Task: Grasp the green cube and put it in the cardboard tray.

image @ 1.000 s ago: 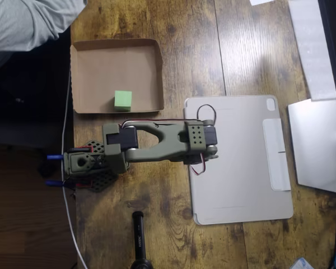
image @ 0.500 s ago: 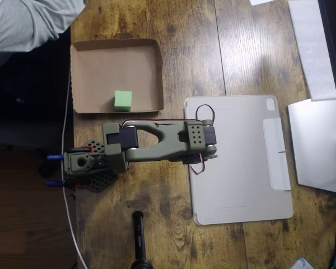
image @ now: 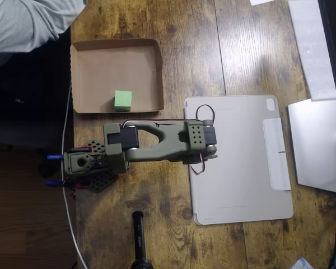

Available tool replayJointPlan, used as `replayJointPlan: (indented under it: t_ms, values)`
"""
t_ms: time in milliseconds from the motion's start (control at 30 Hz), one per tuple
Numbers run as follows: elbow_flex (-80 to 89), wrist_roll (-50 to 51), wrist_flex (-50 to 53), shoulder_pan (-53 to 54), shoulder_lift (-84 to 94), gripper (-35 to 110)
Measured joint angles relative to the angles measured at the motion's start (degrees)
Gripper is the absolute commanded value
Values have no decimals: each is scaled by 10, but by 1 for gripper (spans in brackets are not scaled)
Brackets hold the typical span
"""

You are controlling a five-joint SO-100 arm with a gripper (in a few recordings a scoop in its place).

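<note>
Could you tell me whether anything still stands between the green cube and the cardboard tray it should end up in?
Nothing visible does: in the overhead view the small light-green cube already rests on the flat bottom of the shallow brown cardboard tray, near its lower rim, apart from the olive-green robot arm.

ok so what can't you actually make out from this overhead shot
- Gripper: in the overhead view the folded olive arm covers it from above, so open or shut cannot be told.
- The green cube in the cardboard tray: its top face shows; its side faces are hidden by the straight-down angle.
- The black cylinder: cut off by the bottom edge.
- The person's grey sleeve: cut off by the top-left corner.
</note>
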Motion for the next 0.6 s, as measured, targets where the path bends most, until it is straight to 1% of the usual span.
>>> replayJointPlan:
  t_ms: [600]
  values:
    - [0,-4,0,0,0,0]
